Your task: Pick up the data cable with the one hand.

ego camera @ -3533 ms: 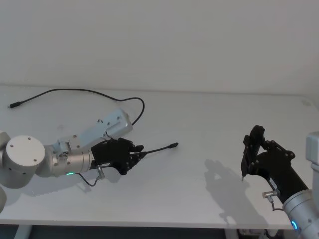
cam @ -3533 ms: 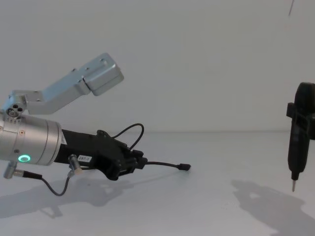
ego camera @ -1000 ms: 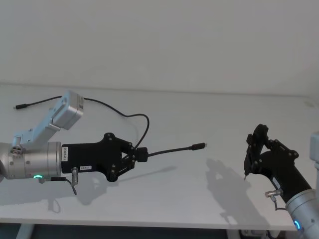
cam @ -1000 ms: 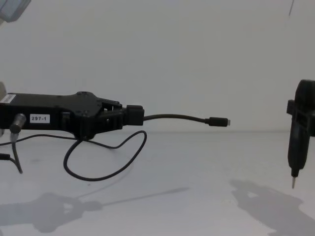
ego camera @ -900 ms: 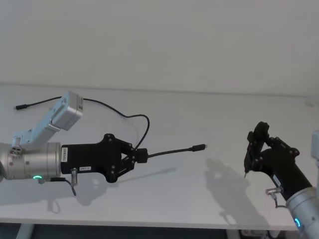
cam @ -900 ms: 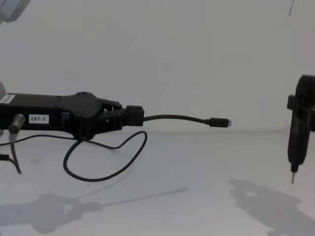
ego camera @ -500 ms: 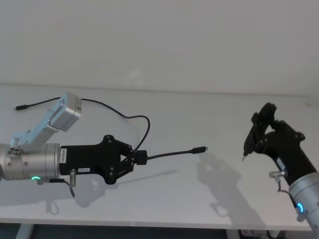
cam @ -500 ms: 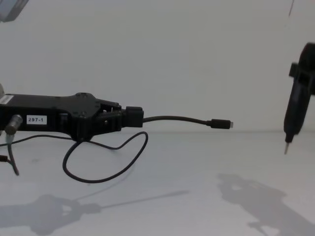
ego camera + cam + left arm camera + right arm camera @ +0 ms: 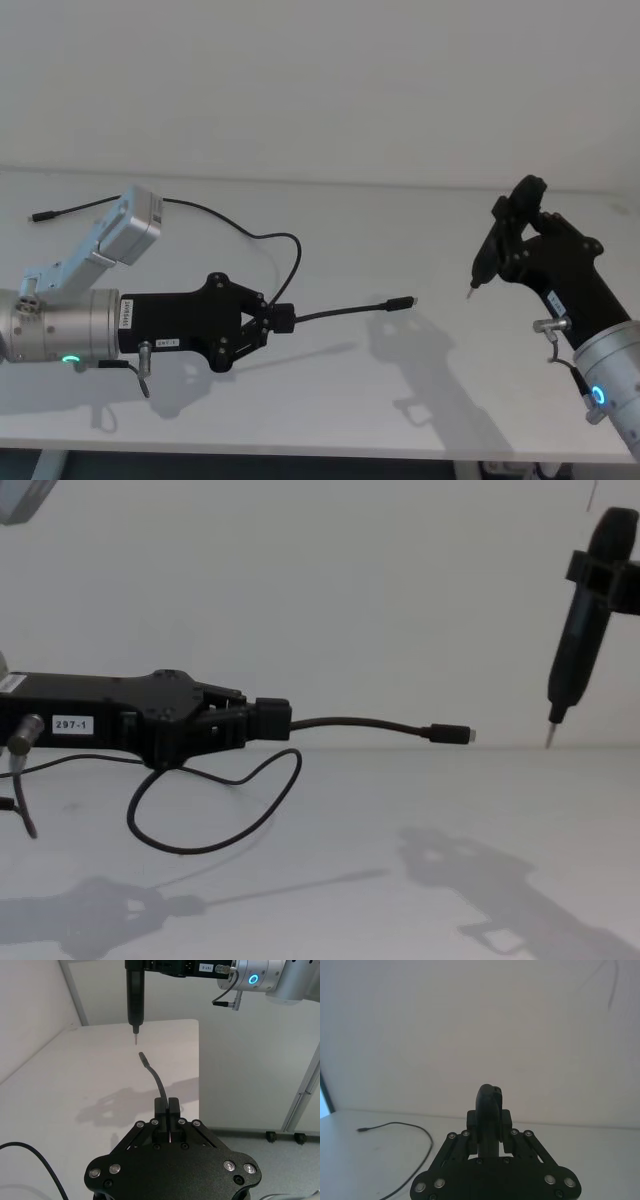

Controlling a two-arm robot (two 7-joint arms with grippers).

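The data cable (image 9: 340, 313) is a thin black cord. Its near end sticks out level from my left gripper (image 9: 283, 318), the one hand, which is shut on it above the table. The small plug (image 9: 450, 734) with its metal tip points toward the right arm. Behind the gripper the cord loops down onto the table (image 9: 215, 840) and trails to the far left. In the left wrist view the fingers (image 9: 161, 1110) pinch the cord (image 9: 159, 1082). My right gripper (image 9: 520, 215) hangs higher at the right, shut on a slim black pointed tool (image 9: 575, 650).
The white table (image 9: 420, 400) stands against a plain white wall. The cable's far plug (image 9: 38, 215) lies at the back left. The pointed tool's tip (image 9: 135, 1040) hangs a short way from the cable's plug (image 9: 142, 1056).
The right arm has risen and moved left with the pointed tool, closer to the cable's plug. The left gripper has held the lifted cable almost still.
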